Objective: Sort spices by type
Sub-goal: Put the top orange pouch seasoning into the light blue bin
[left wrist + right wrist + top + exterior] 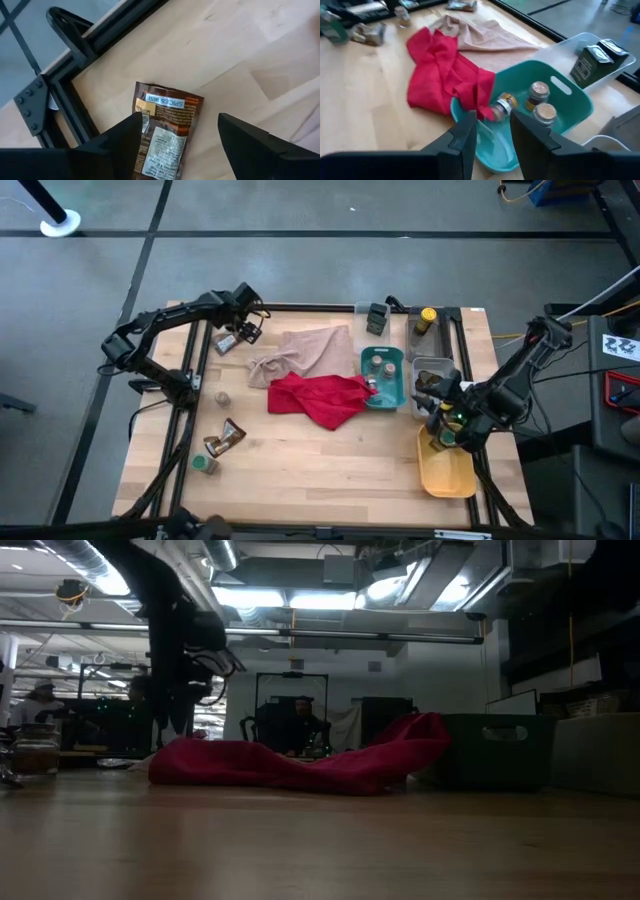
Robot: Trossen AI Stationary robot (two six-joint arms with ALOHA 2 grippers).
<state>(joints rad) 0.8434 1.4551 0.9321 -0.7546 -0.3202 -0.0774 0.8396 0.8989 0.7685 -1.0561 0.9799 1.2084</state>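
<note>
A crinkly brown sachet [166,129] [226,343] lies flat on the wood at the table's far left corner. My left gripper [177,145] [243,330] hovers over it, open, pointing steeply down, one finger on either side of the sachet's near end; I see no touch. My right gripper [495,132] [440,408] stands open to the right of the teal tray [580,107], nothing between its fingers. Three round jars [540,92] sit in that tray. Another sachet [228,437], a green-lidded jar [205,463] and a small jar [220,395] rest at the near left.
A red cloth [320,398] lies mid-table, one corner draped into the teal tray; a beige cloth [305,352] lies behind it. A clear tray [432,370], a yellow tray [447,470], a yellow-capped bottle [427,318] and a dark box [377,318] stand at the right. A black frame rail [75,95] borders the sachet.
</note>
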